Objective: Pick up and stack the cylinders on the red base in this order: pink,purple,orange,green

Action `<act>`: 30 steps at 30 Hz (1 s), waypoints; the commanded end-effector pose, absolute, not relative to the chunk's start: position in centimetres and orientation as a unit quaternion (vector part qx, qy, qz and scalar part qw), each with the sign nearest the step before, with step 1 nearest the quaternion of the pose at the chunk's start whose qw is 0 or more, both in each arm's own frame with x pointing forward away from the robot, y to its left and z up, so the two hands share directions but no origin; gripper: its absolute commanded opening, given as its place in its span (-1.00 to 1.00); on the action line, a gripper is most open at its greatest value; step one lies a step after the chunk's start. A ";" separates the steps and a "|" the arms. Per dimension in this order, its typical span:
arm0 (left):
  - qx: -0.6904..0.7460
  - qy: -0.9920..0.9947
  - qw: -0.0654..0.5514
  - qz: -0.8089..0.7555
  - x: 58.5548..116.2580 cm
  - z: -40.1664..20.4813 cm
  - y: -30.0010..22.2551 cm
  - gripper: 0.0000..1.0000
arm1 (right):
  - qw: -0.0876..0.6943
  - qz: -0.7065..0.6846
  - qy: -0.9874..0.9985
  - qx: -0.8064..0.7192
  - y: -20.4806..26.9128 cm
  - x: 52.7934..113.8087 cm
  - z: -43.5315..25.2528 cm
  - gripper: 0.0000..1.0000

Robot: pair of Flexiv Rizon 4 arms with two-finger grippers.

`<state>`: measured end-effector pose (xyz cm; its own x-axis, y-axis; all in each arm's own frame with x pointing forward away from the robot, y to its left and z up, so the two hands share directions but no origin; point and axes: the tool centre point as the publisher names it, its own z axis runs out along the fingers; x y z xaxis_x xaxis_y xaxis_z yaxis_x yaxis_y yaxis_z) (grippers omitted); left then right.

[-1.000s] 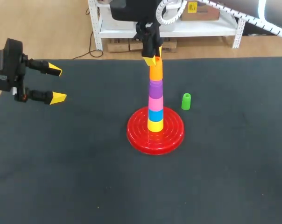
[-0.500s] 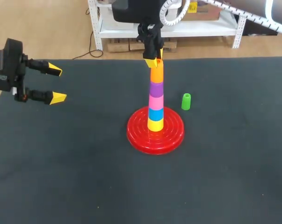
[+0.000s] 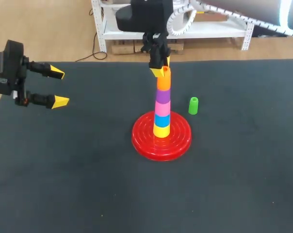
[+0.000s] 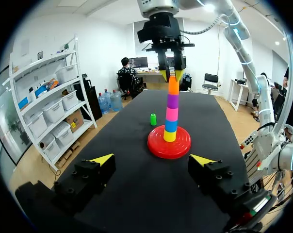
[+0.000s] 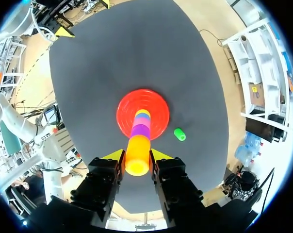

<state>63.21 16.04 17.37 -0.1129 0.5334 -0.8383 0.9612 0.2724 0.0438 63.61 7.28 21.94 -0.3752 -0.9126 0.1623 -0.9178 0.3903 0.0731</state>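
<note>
Clamping the orange cylinder (image 3: pixel 163 80) between its yellow tips, the right gripper (image 3: pixel 158 68) hangs straight above the stack at the middle of the table (image 3: pixel 234 184), toward its far edge. The orange piece sits upright on the purple cylinder (image 3: pixel 162 94), which rests on the pink cylinder (image 3: pixel 161 107), all in line over the red base (image 3: pixel 180 141). Only the green cylinder (image 3: pixel 193 105) is left, standing just beside the base on the side facing the table's right edge, apart from the rim, its long axis apparently vertical. It lies below the right gripper and off to the right-edge side, so that arm looks much the nearer. The left gripper (image 3: pixel 59 87) sits at the table's left edge, jaws spread wide and empty, well apart from everything.
</note>
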 end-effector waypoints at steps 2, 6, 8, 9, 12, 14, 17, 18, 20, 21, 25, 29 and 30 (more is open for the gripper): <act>0.538 0.693 0.395 -0.273 63.2 17.2 16.1 1.00 | 0.077 0.005 -0.834 0.547 7.6 64.3 21.0 -1.00; 0.538 0.693 0.395 -0.273 63.2 17.2 16.1 1.00 | 0.032 -0.032 -0.848 0.527 6.5 65.4 23.8 1.00; 0.538 0.693 0.395 -0.273 63.2 17.2 16.1 1.00 | 0.002 -0.052 -0.858 0.511 5.5 66.2 25.3 1.00; 0.538 0.693 0.395 -0.273 63.2 17.2 16.1 1.00 | -0.010 -0.060 -0.864 0.500 4.8 66.8 25.9 1.00; 0.538 0.693 0.395 -0.273 63.2 17.2 16.1 1.00 | -0.043 -0.064 -0.887 0.455 2.6 68.6 26.9 1.00; 0.538 0.693 0.395 -0.273 63.2 17.2 16.1 1.00 | -0.046 -0.067 -0.905 0.418 0.9 70.1 26.4 1.00; 0.538 0.693 0.395 -0.273 63.2 17.2 16.1 1.00 | -0.039 -0.053 -0.929 0.363 -1.6 72.3 24.1 1.00; 0.538 0.693 0.395 -0.273 63.2 17.2 16.1 1.00 | -0.032 -0.047 -0.936 0.348 -2.3 73.0 23.0 1.00; 0.538 0.693 0.395 -0.273 63.2 17.2 16.1 1.00 | -0.008 -0.047 -0.946 0.320 -3.6 74.2 20.3 1.00; 0.538 0.693 0.395 -0.273 63.2 17.2 16.1 1.00 | 0.002 -0.040 -0.949 0.312 -4.2 74.6 18.9 1.00; 0.538 0.693 0.395 -0.273 63.2 17.2 16.1 1.00 | 0.041 -0.035 -0.957 0.283 -5.8 75.4 13.2 1.00; 0.538 0.693 0.395 -0.273 63.2 17.2 16.1 1.00 | 0.052 -0.034 -0.958 0.280 -6.3 74.9 9.0 1.00; 0.538 0.693 0.395 -0.273 63.2 17.2 16.1 1.00 | 0.056 -0.031 -0.957 0.282 -6.3 74.8 8.3 1.00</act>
